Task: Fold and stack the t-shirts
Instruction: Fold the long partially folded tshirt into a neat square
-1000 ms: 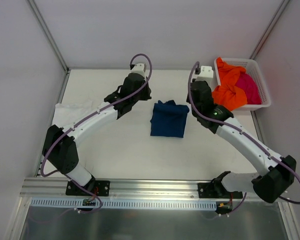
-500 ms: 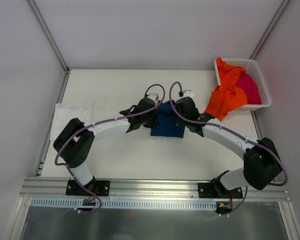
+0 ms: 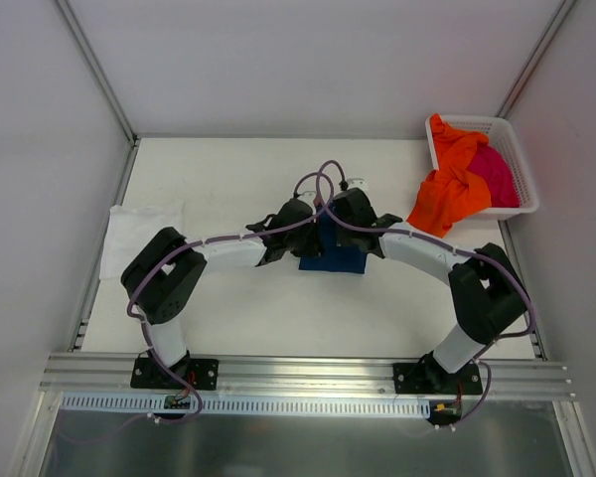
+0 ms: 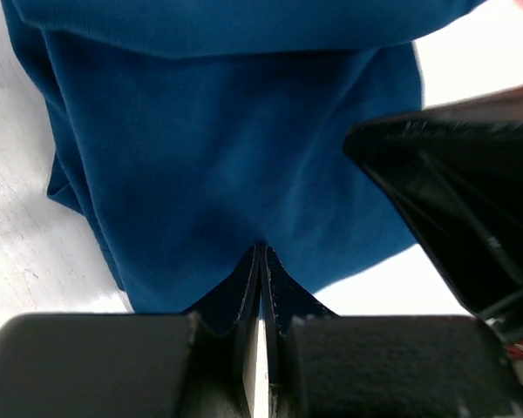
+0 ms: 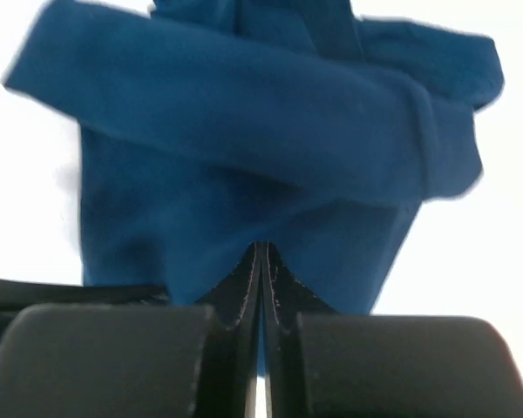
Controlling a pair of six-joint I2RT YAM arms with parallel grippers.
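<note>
— Navy tee [image 3: 333, 260] first: where is it?
— Folded, in the middle of the tabletop [image 3: 228, 169]. From above it is mostly hidden. The left arm [image 3: 228, 248] and the right arm [image 3: 417, 246] both reach in over it, their wrists nearly touching.
— And the basket?
— The basket [image 3: 489, 123] sits in the far right corner. The orange tee [image 3: 452, 189] spills over its left rim and hangs partly onto the tabletop. The magenta tee [image 3: 502, 174] lies inside, just beside the orange one.
— What do the wrist cameras give of the navy tee?
— The left one shows a smooth blue panel [image 4: 227, 174] with the tabletop bare to either side. A black part of the other arm crowds in at the right of that view. The right one shows the bundle [image 5: 244, 174] with a sleeve laid across its upper part.
— The white tee?
— The white tee [image 3: 139, 234] lies flat at the left edge, partly hidden by the left arm.
— The jaws?
— The left jaws are pressed together, with only a hairline between them and their tips at the navy tee's near edge. The right jaws are closed just as tight, their tips still above the cloth. Whether the left pair nips a fold at the very tip, I cannot tell.
</note>
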